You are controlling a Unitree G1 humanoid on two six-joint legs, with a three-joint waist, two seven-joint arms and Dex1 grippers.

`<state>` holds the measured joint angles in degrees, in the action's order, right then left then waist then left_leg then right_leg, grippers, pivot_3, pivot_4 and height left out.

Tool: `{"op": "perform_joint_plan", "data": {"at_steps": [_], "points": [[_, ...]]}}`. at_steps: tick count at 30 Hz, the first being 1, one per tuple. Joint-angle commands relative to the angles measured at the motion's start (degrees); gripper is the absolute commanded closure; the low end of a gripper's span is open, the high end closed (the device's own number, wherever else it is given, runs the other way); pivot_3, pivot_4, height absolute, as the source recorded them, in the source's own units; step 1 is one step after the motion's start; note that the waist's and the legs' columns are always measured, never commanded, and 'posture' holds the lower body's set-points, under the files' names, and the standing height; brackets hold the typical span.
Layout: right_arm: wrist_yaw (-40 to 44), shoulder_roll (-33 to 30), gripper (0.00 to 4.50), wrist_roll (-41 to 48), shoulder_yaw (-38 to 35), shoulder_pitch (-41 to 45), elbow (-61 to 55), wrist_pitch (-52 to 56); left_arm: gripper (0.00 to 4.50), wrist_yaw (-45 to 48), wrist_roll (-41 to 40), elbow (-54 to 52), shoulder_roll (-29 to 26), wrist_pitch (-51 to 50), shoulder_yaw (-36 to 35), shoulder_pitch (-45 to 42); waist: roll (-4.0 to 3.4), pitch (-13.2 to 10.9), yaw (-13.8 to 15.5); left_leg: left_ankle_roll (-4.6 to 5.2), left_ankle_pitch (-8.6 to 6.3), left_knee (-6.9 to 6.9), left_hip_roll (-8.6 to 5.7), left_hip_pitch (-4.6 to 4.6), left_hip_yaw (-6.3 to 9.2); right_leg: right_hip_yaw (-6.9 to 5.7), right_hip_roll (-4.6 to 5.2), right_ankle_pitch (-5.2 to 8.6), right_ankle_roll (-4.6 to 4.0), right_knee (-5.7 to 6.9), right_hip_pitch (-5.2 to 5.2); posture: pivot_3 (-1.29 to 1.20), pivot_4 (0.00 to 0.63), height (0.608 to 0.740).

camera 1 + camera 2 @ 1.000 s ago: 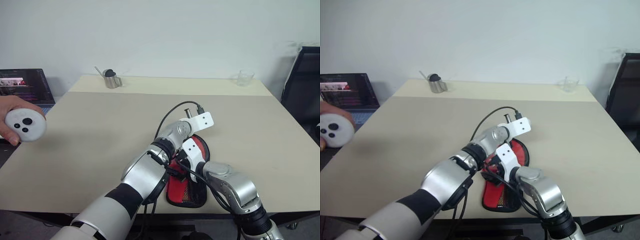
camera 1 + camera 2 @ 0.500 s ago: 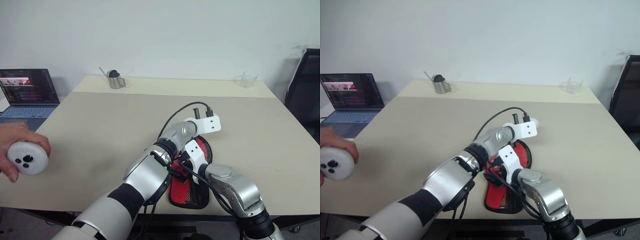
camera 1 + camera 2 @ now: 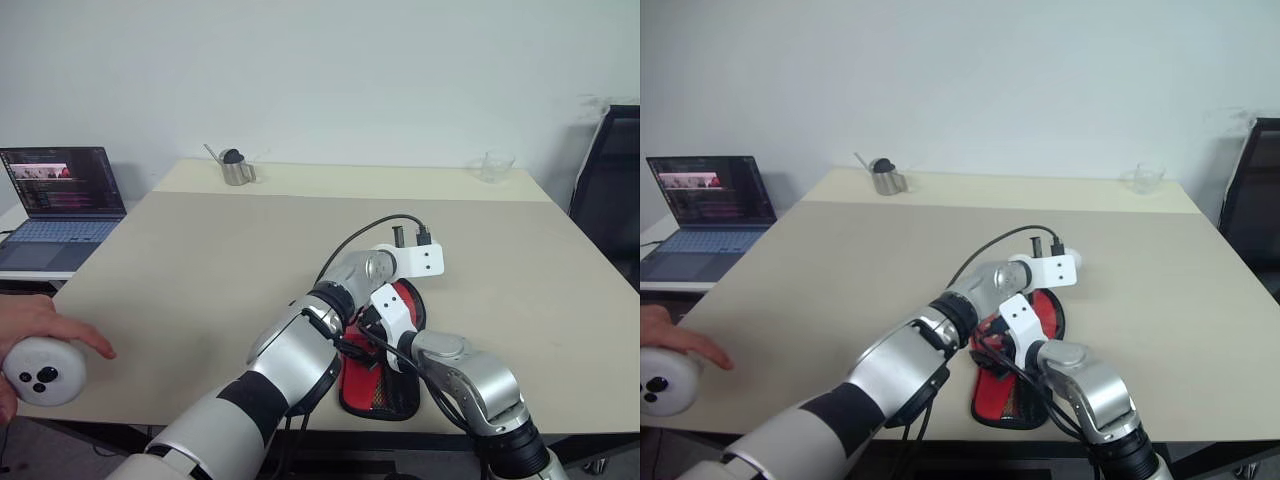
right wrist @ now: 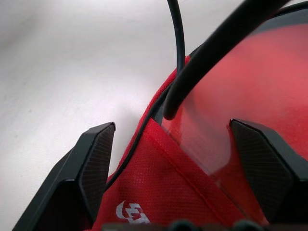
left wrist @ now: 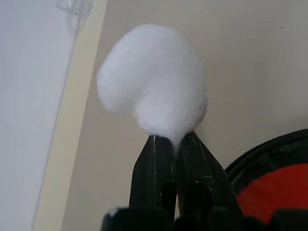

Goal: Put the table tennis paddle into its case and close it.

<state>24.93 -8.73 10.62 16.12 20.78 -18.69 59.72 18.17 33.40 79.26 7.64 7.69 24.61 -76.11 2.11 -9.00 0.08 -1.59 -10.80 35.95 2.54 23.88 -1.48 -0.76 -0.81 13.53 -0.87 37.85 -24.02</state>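
Since my left gripper [image 5: 174, 144] is pinched shut on the white pompom charm [image 5: 153, 79] that serves as the zip pull, I judge I am at the closing step. My right gripper [image 4: 179, 159] has its fingers spread wide, straddling the case [image 3: 378, 372], which lies on the table [image 3: 200, 260] directly beneath both grippers. Red shows through its clear window [image 4: 240, 96], so I take the table tennis paddle to be inside. How much zip remains undone I cannot tell.
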Motion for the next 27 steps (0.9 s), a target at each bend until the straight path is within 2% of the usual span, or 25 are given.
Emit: {"op": "perform_joint_plan", "data": {"at_steps": [1,8,14,18,22,27], "points": [[-0.23,2.08,0.37,1.25,2.09,2.48,2.15,1.39,3.70,1.98,-0.36,-1.05,10.32,-0.42,1.43,3.44,-0.02,0.12,-0.01,0.00,0.00,0.00,0.00,-0.01,0.00,0.00,0.00,0.00,0.00,0.00,0.00,0.00,0.150,0.740],[0.32,2.22,0.37,1.01,2.11,3.39,3.98,0.00,1.19,4.20,-0.21,-0.99,8.41,-3.30,1.87,2.77,-0.07,0.38,-0.05,0.00,0.00,0.01,-0.01,-0.06,0.00,0.00,0.00,0.00,-0.01,0.00,0.02,0.00,0.150,0.740],[1.59,2.01,0.37,1.02,1.63,4.44,6.15,-2.08,1.19,6.57,-3.35,-2.13,4.89,-4.11,-1.34,0.86,-0.06,0.37,-0.30,0.01,0.00,0.03,0.04,-0.09,0.01,0.00,0.00,0.01,-0.02,0.01,0.02,0.00,0.150,0.740],[3.03,1.87,0.37,3.21,-3.16,7.49,9.16,-3.02,1.19,12.12,-8.82,-3.93,0.87,-3.85,-6.54,-0.02,-0.04,0.28,-0.91,0.01,0.00,0.03,0.12,-0.08,0.00,0.02,0.00,0.01,-0.02,0.04,-0.04,0.00,0.150,0.740],[7.64,-1.98,0.37,6.27,-6.24,10.91,10.12,-4.17,1.19,21.25,-17.65,-8.02,-4.04,-7.28,-14.63,-2.46,-0.10,-0.35,-1.62,0.02,0.01,0.02,0.11,0.03,-0.01,0.02,-0.05,-0.02,-0.01,0.15,-0.14,0.00,0.150,0.740],[16.57,-10.63,0.37,9.21,-5.43,12.98,6.53,-5.80,1.19,26.30,-17.87,-12.70,-12.74,-7.64,-14.47,-3.68,-0.15,-0.80,-2.14,0.18,-0.11,-0.13,0.04,0.36,-0.14,0.17,-0.15,0.05,0.04,0.00,-0.39,0.00,0.150,0.740]]}}
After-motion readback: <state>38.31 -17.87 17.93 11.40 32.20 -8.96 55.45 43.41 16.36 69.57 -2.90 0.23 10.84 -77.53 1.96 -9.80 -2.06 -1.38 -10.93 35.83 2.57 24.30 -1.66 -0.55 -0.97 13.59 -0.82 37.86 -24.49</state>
